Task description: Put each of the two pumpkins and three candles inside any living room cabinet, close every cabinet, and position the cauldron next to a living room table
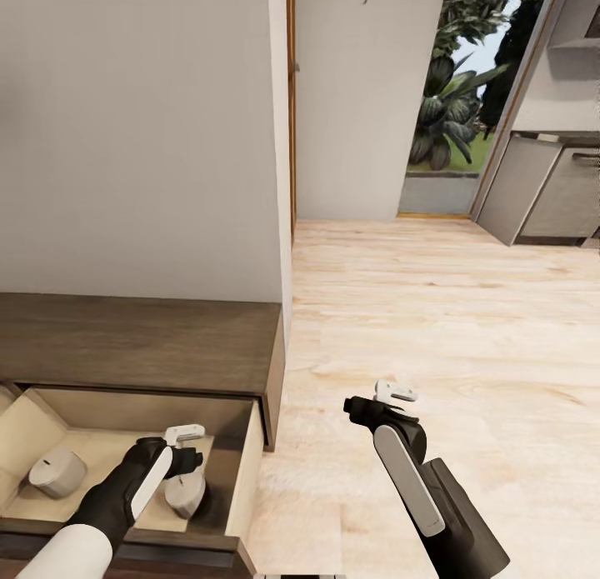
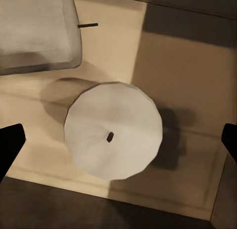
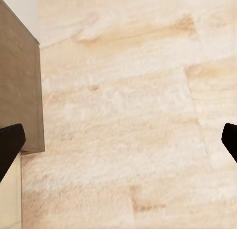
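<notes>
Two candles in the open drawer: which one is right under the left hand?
The candle nearer the drawer's right wall, directly below the open left hand; the wrist view looks straight down on its top. The other candle sits apart, further left.

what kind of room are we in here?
Likely a home living area: low dark wooden cabinet against a wall, its drawer open with candles inside, light wood floor, and a doorway onto garden plants.

Pale plank floor [image 1: 433, 312] running back to plain off-white walls [image 1: 133, 129]. Beyond, an open doorway [image 1: 467, 87] onto bright daylight and dark-leaved plants [image 1: 450, 104]; grey kitchen units [image 1: 550, 187] at far right.
</notes>
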`<state>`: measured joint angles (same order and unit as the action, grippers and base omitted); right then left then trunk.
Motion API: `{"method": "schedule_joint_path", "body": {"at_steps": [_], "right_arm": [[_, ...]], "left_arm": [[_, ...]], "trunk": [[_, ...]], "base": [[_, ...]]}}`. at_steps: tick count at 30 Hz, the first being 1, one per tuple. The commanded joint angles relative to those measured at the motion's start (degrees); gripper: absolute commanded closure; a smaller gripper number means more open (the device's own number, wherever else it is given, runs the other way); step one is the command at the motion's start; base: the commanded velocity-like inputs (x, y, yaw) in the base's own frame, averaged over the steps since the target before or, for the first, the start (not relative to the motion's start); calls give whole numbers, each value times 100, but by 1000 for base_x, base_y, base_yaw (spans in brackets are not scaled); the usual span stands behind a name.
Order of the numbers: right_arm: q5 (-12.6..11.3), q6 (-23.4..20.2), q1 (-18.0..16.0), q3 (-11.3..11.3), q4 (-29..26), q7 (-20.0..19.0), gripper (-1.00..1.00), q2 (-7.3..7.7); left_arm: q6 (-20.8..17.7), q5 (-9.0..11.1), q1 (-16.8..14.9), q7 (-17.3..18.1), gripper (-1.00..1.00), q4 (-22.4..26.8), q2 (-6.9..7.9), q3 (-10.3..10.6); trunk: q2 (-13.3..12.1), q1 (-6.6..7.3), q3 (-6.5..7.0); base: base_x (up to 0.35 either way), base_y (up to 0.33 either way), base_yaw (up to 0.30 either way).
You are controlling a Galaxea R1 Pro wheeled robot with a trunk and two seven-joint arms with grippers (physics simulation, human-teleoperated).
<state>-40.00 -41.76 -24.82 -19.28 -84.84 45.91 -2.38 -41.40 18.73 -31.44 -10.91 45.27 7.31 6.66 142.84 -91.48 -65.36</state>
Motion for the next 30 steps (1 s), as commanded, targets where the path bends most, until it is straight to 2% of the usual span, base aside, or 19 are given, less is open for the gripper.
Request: {"method": "schedule_joint_path", "body": {"at_steps": [1, 8, 17, 30], "right_arm": [[-50, -10, -5, -6, -6, 59, -100, 0], [-49, -8, -5, -6, -6, 59, -100, 0], [-49, -8, -5, -6, 2, 59, -100, 0], [-51, -8, -5, -6, 3, 59, -100, 0]], "left_arm": [[-17, 61, -2, -52, -100, 8, 8, 28], [-16, 61, -4, -52, -100, 8, 8, 29], [-17, 61, -5, -52, -100, 8, 8, 28], [-12, 66, -3, -46, -100, 13, 8, 21]], "trunk": [[-39, 23, 13], [-320, 177, 139], [-681, 375, 300], [-1202, 660, 534]], "base": [[-2, 0, 0], [-10, 0, 0], [-145, 0, 0], [-10, 0, 0]]}}
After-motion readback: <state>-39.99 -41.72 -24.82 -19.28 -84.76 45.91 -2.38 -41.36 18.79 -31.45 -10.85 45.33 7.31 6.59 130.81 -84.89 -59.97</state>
